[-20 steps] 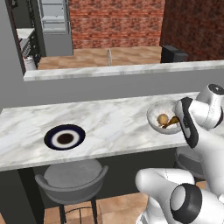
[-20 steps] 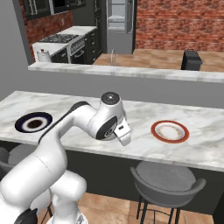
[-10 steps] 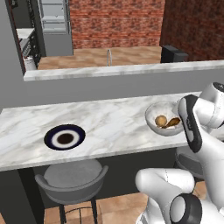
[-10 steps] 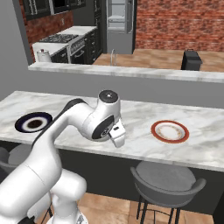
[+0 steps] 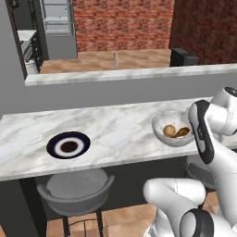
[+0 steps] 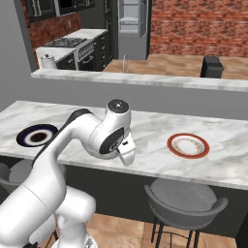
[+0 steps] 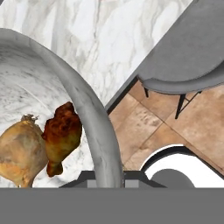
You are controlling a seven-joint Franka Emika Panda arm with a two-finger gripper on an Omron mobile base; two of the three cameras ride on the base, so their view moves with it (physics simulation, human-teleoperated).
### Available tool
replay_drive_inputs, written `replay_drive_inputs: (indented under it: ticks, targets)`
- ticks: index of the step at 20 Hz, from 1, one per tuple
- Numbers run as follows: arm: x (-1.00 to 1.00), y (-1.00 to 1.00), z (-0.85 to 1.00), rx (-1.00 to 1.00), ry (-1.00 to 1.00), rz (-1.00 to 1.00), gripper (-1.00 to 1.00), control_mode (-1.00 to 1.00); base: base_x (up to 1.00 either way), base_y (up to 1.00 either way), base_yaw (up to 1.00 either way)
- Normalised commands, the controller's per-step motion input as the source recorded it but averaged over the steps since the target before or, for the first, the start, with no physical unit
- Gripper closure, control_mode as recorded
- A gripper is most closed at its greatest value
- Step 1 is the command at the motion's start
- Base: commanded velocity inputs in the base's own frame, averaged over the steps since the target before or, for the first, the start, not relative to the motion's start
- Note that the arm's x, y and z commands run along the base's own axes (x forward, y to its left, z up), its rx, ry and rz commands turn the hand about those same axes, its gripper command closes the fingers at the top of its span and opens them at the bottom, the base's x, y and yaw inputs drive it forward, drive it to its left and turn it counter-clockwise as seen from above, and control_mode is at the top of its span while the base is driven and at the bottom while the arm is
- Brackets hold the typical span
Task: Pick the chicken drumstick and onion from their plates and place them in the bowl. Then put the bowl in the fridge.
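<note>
A deep white bowl (image 5: 162,134) sits at the right of the marble counter (image 5: 115,125), near its front edge. The round tan onion (image 5: 169,131) and the orange-brown chicken drumstick (image 5: 183,133) lie side by side inside it. My gripper (image 5: 192,132) is shut on the bowl's right rim. In the hand view the bowl's rim (image 7: 92,113) runs down into the gripper (image 7: 107,177), with the onion (image 7: 19,148) and drumstick (image 7: 61,135) just inside the wall. Both plates are bare: the navy-rimmed plate (image 5: 68,145) at the left and the red-orange plate (image 6: 188,145) at the right. The fridge (image 5: 56,23) stands far back.
Grey stools (image 5: 76,190) (image 6: 186,201) stand under the counter's front edge. A raised ledge (image 5: 115,76) runs behind the counter, with a faucet (image 5: 115,59) beyond it. A stove with a kettle (image 6: 48,60) stands at the back left. My arm (image 6: 97,135) hides the bowl in the right base view.
The gripper and the bowl have shifted slightly toward the counter's front edge. The plates have not moved.
</note>
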Motion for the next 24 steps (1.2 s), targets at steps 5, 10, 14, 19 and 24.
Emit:
replay_drive_inputs:
  ticks: [5, 10, 14, 19, 24]
  targets:
    - [0.00, 0.05, -0.01, 0.06, 0.01, 0.00, 1.00, -1.00, 0.00, 0.00, 0.00]
    - [0.00, 0.00, 0.00, 0.00, 0.00, 0.00, 1.00, -1.00, 0.00, 0.00, 0.00]
    - [0.00, 0.00, 0.00, 0.00, 0.00, 0.00, 1.00, -1.00, 0.00, 0.00, 0.00]
    - [0.00, 0.00, 0.00, 0.00, 0.00, 0.00, 1.00, -1.00, 0.00, 0.00, 0.00]
    - [0.00, 0.00, 0.00, 0.00, 0.00, 0.00, 1.00, 1.00, 0.00, 0.00, 0.00]
